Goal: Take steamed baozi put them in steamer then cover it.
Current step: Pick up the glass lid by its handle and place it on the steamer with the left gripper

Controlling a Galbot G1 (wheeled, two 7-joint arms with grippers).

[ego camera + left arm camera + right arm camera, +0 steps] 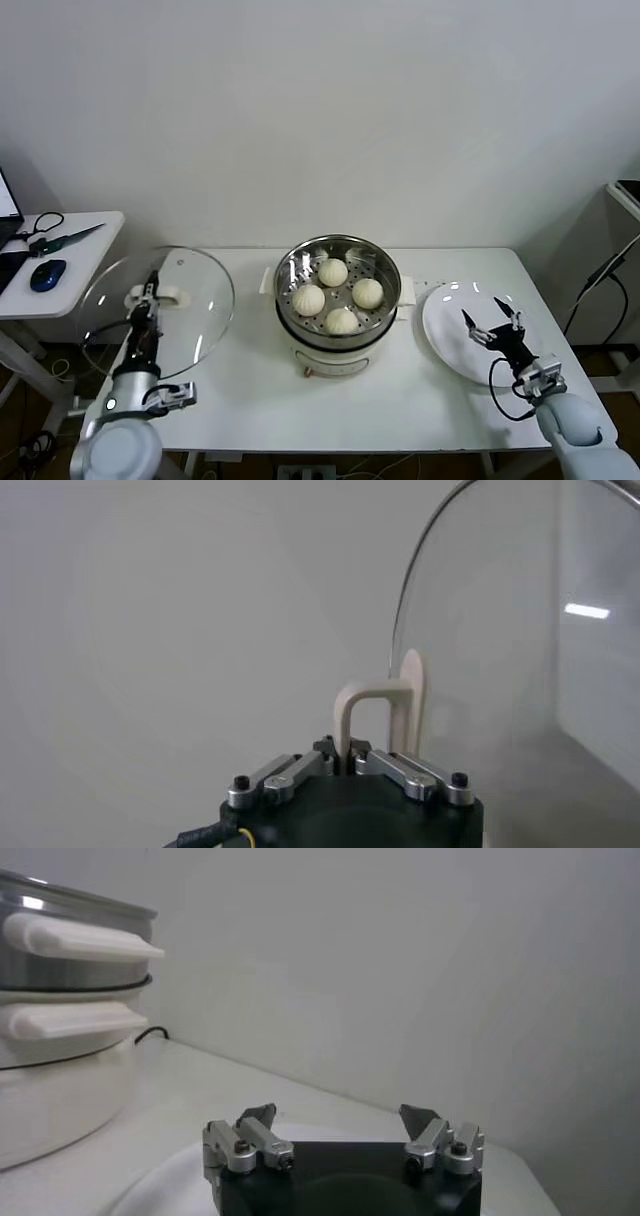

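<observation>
All four baozi [338, 296] sit in the steamer [340, 262]. My left gripper [148, 297] is clamped on the lid [195, 300] handle; I'd centre it level before lowering. Right gripper [494, 324] gapes over the plate [445, 340]

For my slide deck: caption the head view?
Four baozi sit in the steamer; left pincer holds the glass lid aloft.

glass lid [520, 630] cropped at left wrist frame edge, steamer [60, 1028] partly out of right wrist frame
</observation>
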